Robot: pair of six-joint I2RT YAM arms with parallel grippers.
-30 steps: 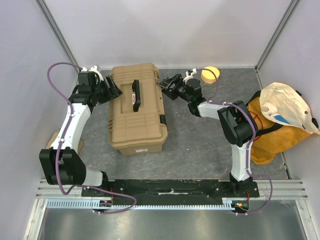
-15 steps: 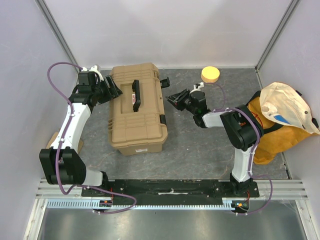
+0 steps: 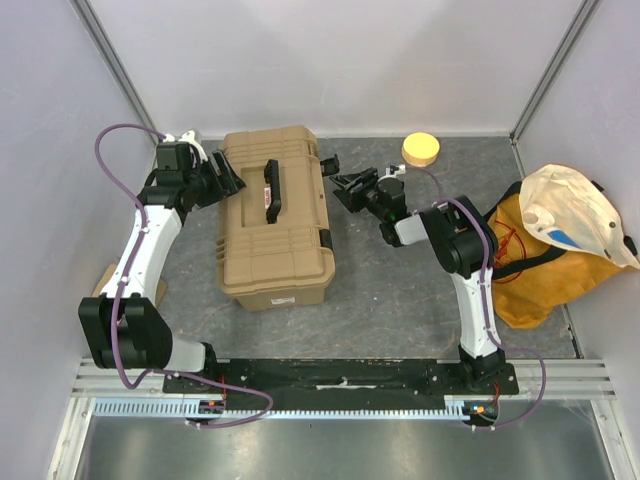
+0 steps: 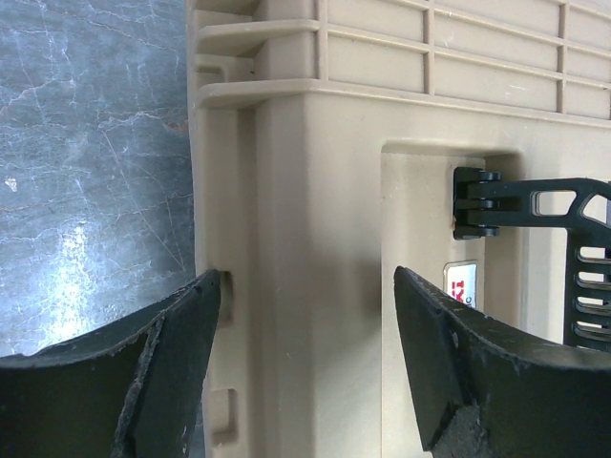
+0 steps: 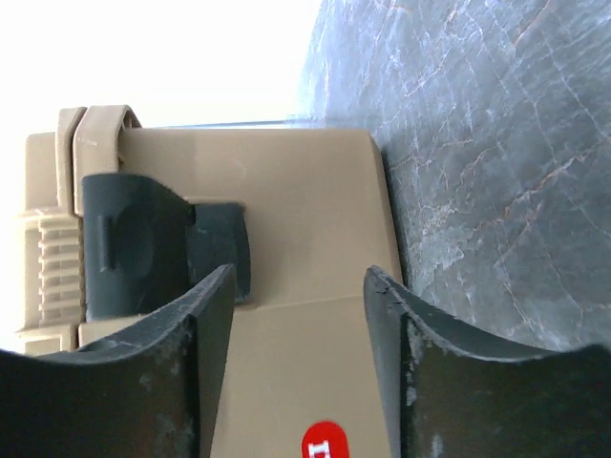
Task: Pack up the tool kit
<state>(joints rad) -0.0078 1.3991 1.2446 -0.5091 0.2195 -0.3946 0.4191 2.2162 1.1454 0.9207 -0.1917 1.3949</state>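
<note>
The tan ribbed toolbox (image 3: 275,235) lies with its lid down and its black handle (image 3: 271,190) on top. My left gripper (image 3: 228,178) is open at the box's left side; in the left wrist view (image 4: 305,277) its jaws straddle the lid's edge (image 4: 286,191) without gripping. My right gripper (image 3: 347,190) is open beside the box's right side, just below the far black latch (image 3: 330,163), which sticks outward. In the right wrist view (image 5: 301,277) the jaws frame the box wall (image 5: 286,191) next to that latch (image 5: 143,248). The near latch (image 3: 325,238) lies flat. No small hand tools are in view.
A round yellow disc (image 3: 421,149) lies at the back right. An orange-yellow fabric bag (image 3: 540,270) with a cream cloth (image 3: 575,215) on it fills the right side. A brown cardboard piece (image 3: 105,285) lies by the left wall. Enclosure walls stand close around.
My right gripper drew back from the box's far right corner, then swung toward the box again. The far latch now sticks outward. The left arm has not moved.
</note>
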